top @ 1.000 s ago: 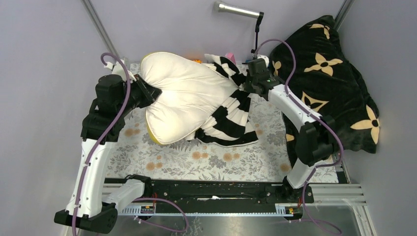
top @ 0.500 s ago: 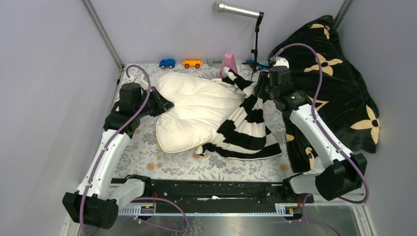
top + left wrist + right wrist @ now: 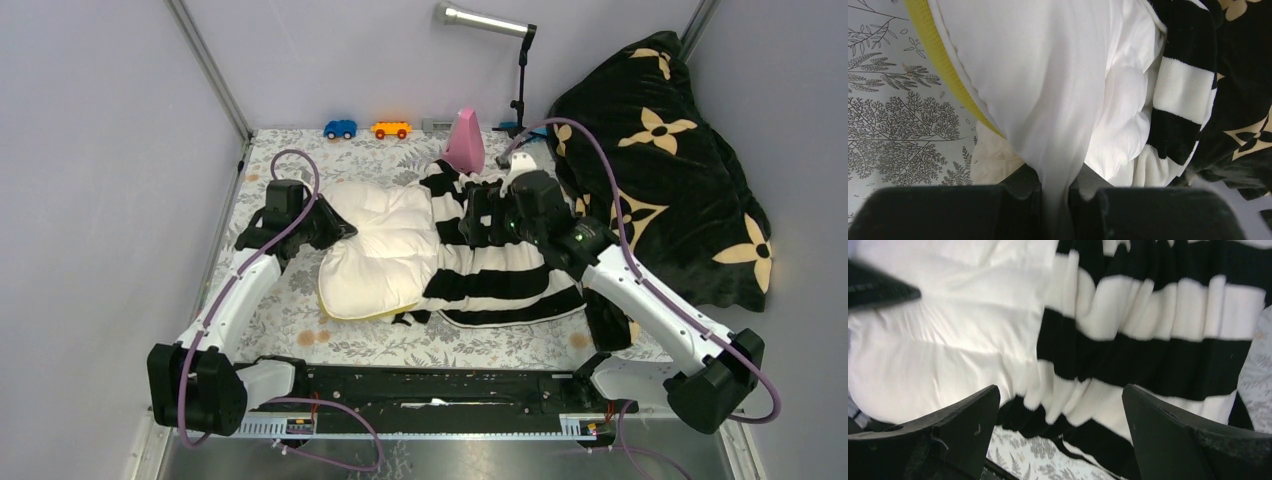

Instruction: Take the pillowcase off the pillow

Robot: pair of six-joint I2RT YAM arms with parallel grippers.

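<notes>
My left gripper (image 3: 1055, 187) clamps a fold of the pillow (image 3: 385, 250), a pinch only the left wrist view shows. My right gripper (image 3: 1060, 390) hangs spread wide over the pillowcase (image 3: 500, 275), which covers the pillow's half toward the right edge of the bench (image 3: 420, 335).

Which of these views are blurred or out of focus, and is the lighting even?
Right wrist view: the pillowcase stripes are smeared by blur. Left wrist view: the pillow is sharp, the left gripper soft and dark in the foreground. Top external view: sharp, evenly lit, no glare.
</notes>
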